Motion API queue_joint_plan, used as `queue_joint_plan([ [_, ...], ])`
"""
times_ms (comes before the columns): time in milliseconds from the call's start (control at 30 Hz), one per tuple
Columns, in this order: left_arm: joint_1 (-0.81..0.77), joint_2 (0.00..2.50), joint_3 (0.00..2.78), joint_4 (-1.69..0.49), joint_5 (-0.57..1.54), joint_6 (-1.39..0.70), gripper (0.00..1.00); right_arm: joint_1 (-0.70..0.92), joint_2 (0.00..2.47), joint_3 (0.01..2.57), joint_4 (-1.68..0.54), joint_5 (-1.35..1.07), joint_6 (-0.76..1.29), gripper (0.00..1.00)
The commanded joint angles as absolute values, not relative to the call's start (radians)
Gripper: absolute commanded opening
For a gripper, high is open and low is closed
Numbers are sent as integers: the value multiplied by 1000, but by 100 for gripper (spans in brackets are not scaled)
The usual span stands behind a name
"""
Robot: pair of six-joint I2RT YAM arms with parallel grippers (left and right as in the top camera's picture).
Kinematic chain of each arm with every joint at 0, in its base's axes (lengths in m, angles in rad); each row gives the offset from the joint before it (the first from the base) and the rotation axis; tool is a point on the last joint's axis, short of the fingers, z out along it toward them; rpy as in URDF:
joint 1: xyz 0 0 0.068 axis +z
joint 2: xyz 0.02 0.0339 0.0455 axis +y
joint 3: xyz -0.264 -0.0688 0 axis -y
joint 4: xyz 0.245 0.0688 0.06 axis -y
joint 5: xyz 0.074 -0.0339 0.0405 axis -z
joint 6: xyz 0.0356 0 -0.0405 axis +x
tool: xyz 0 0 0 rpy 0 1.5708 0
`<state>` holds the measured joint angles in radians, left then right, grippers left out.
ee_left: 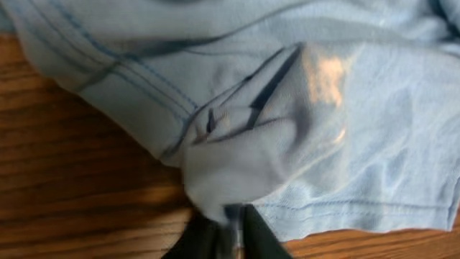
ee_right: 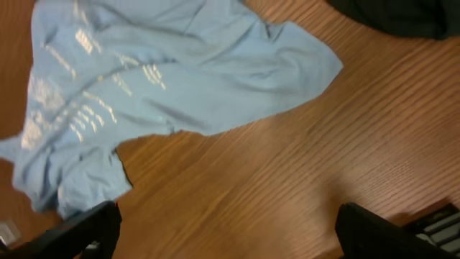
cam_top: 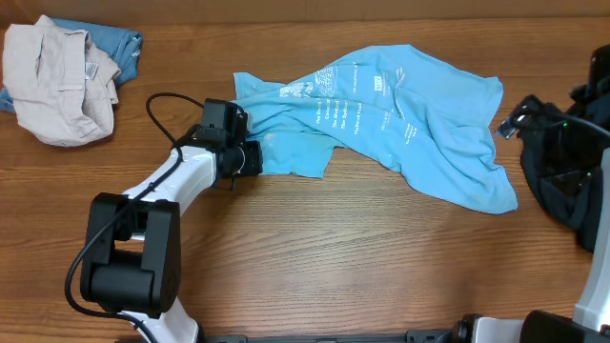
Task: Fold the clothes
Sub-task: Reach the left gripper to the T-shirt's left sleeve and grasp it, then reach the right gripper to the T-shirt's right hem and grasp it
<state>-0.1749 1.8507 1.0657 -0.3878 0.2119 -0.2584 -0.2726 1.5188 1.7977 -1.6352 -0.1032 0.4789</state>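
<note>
The clothes, a light sky-blue T-shirt [cam_top: 400, 105] with white lettering, lie crumpled and spread across the middle of the wooden table. My left gripper [cam_top: 250, 145] is at the shirt's left hem. In the left wrist view its fingers [ee_left: 231, 224] are shut on a bunched fold of the blue fabric [ee_left: 323, 144], which fills most of that frame. My right gripper [ee_right: 230, 230] is open, its fingers wide apart above bare wood, with nothing between them. The shirt [ee_right: 144, 86] lies beyond it, and its lower corner comes close to the left finger.
A beige garment [cam_top: 57, 81] lies on a denim-blue one [cam_top: 119, 48] at the back left. A dark garment [cam_top: 562, 181] sits at the right edge beside the right arm, and it shows again in the right wrist view [ee_right: 388, 14]. Bare wood runs along the front.
</note>
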Motion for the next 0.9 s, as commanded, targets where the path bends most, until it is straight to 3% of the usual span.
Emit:
queue_joint_plan([
  [0, -166, 1865, 1062, -406, 205, -276, 4, -368, 1515, 1793, -1621, -79, 551, 100],
  [200, -135, 1865, 1062, -420, 211, -371, 4, -476, 1515, 1653, -1625, -89, 552, 100],
  [700, -133, 1865, 1062, -448, 256, -374, 4, -501, 1515, 1139, -1267, -130, 731, 100],
  [867, -133, 1865, 1062, -464, 267, -374, 4, -499, 1515, 1067, -1188, -126, 785, 93],
])
